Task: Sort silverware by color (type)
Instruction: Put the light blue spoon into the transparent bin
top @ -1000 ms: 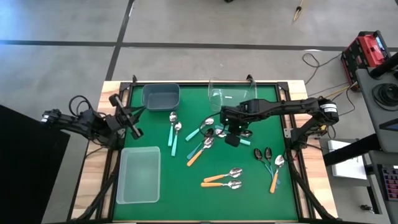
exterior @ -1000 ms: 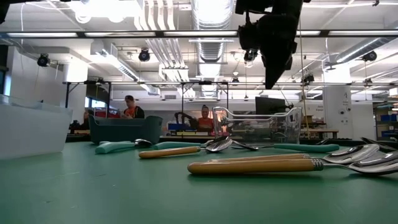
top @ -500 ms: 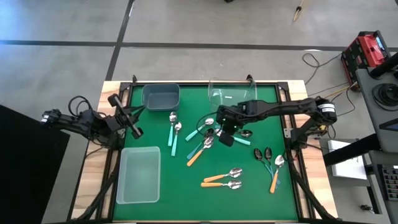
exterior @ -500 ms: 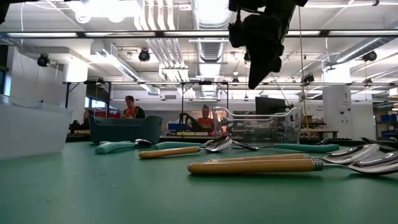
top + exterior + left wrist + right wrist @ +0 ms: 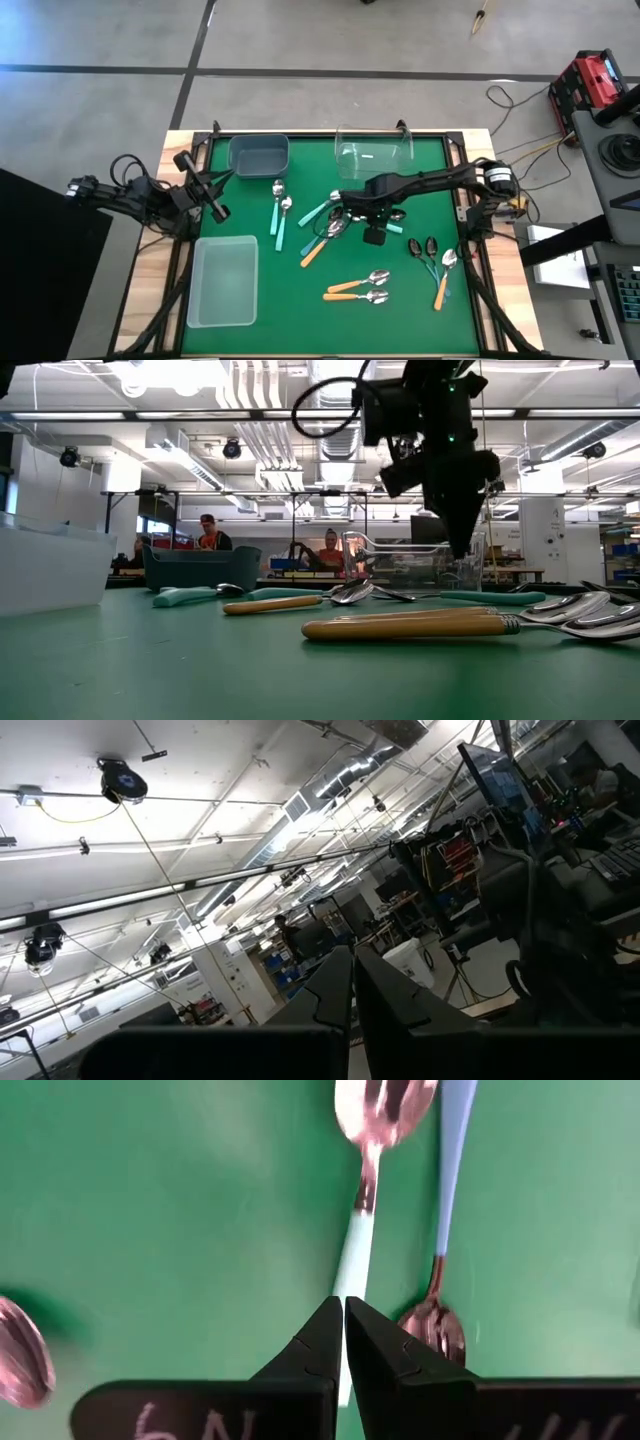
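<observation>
The silverware lies scattered on the green mat (image 5: 300, 300). Two teal-handled spoons (image 5: 280, 215) are left of centre, a mixed cluster (image 5: 330, 228) is in the middle, two orange-handled spoons (image 5: 357, 290) are near the front, and dark-bowled spoons (image 5: 425, 250) are at the right. My right gripper (image 5: 344, 1315) points down, shut, just above a teal-handled spoon (image 5: 356, 1245) in the middle cluster. Beside that spoon lies one with a light-blue handle (image 5: 452, 1170). In the low view my right gripper (image 5: 463, 550) hangs clear of the mat. My left gripper (image 5: 216, 208) waits shut at the left edge, pointing upward.
A dark teal bin (image 5: 258, 155) stands at the far left. A clear container (image 5: 373, 150) stands at the far middle. A translucent white bin (image 5: 222, 282) sits at the near left. People sit in the room beyond the table (image 5: 210, 532).
My right gripper has come down toward the middle cluster of spoons and has tipped to point more straight down. It has stayed shut. No spoon has moved.
</observation>
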